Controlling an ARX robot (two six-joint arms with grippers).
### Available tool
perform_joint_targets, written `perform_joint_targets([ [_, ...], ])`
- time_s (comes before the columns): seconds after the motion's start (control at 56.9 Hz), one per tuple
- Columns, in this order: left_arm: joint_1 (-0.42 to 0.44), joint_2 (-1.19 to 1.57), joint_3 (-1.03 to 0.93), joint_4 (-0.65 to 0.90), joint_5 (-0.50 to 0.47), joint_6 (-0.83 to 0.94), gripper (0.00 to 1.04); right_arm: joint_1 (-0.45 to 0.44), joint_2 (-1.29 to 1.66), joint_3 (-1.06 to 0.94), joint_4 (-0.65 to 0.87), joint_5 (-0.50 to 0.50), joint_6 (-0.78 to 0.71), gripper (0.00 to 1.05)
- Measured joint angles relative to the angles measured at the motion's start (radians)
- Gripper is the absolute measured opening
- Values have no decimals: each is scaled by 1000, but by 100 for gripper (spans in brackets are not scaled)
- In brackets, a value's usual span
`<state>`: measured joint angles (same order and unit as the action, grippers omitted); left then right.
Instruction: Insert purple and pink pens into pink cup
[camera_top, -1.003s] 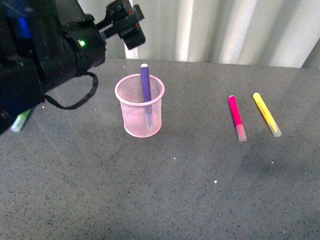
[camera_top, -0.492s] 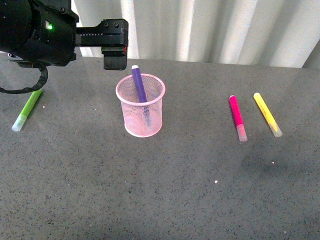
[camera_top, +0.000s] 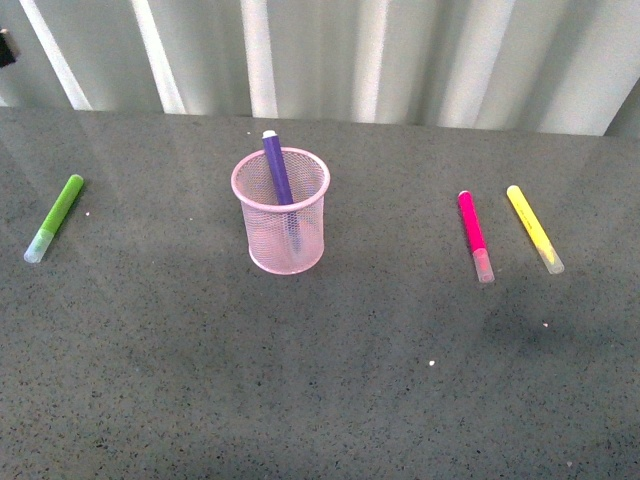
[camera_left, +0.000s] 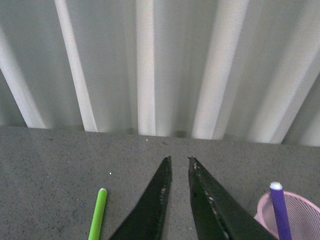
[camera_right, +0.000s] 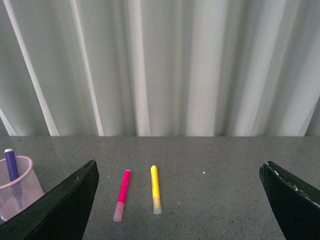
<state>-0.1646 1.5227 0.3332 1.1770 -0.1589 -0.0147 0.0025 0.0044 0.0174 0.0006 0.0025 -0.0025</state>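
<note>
Remaining: pink pen (camera_top: 472, 235), flat on table (camera_top: 350, 400), right of pink cup (camera_top: 262, 240), well apart from it, just beside yellow marker (camera_top: 533, 227). Long axis runs nearly straight away from robot, pale translucent cap at near end. Barrel slim, hot pink. Right gripper (camera_right: 180, 167) wide apart, empty, pen on table ahead of it; right arm judged nearer. Left gripper (camera_left: 179, 160) fingers almost together, nothing between. Purple pen (camera_top: 276, 170) in cup, leaning, top above rim. Only a sliver of left gripper in front view.
</note>
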Motion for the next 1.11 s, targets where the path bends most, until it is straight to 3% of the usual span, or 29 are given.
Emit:
perform_joint_targets([
  [0.053, 9, -39, -35, -7, 14, 3, 4, 0, 0, 0, 0, 0, 0, 98],
  [0.492, 87, -381, -229, -154, 84, 7, 4, 0, 0, 0, 0, 0, 0, 98],
  [0.633, 156, -498, -267, -235, 152, 7, 4, 0, 0, 0, 0, 0, 0, 98],
  [1.108, 162, -883, -312, -552, 159, 7, 4, 0, 0, 0, 0, 0, 0, 98],
])
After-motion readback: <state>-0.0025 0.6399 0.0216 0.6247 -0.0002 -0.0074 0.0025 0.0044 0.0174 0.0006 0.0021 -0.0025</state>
